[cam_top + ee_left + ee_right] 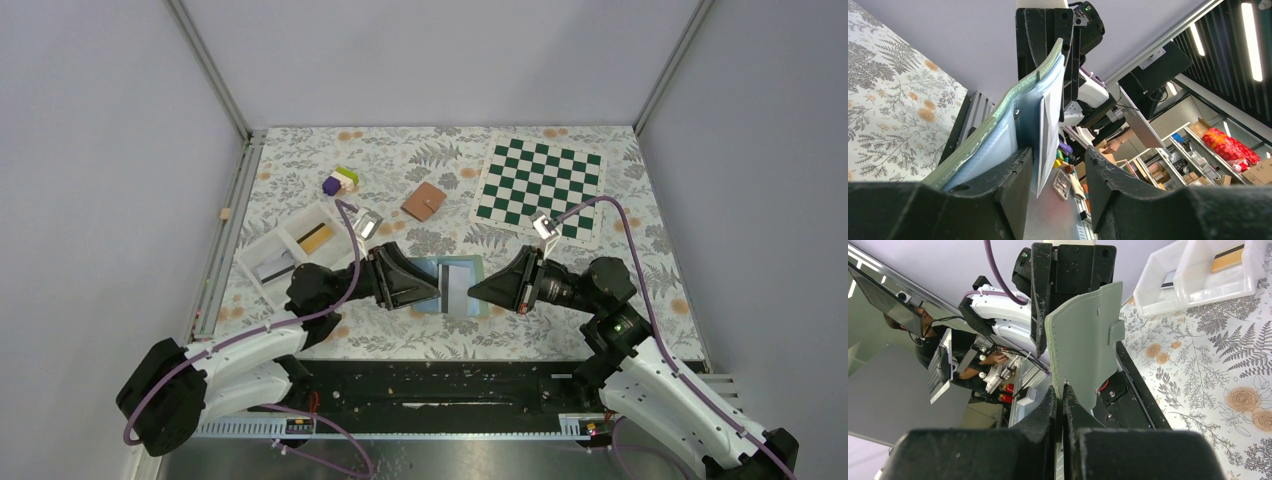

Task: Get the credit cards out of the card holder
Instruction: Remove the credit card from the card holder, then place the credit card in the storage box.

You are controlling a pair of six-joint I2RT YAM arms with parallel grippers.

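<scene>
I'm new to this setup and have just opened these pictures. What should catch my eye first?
Dead centre, an open pale blue-green card holder sits between the two hands: the right hand is shut on its cover, the left hand open around a page. Left of them, a white tray holds a yellow-orange card; a green chessboard lies far right.

Holder (452,290) x1, tray (265,252) x1, chessbd (540,185) x1

Pretty clearly a robotics lab, not anyone's home. The floral-print bench (420,170) is boxed in by grey panels on bare aluminium frame posts (210,65). Past it there's metal shelving stacked with cardboard boxes (1213,150), long ceiling strip lights (1252,40) and a person in dark clothes (930,342).
</scene>
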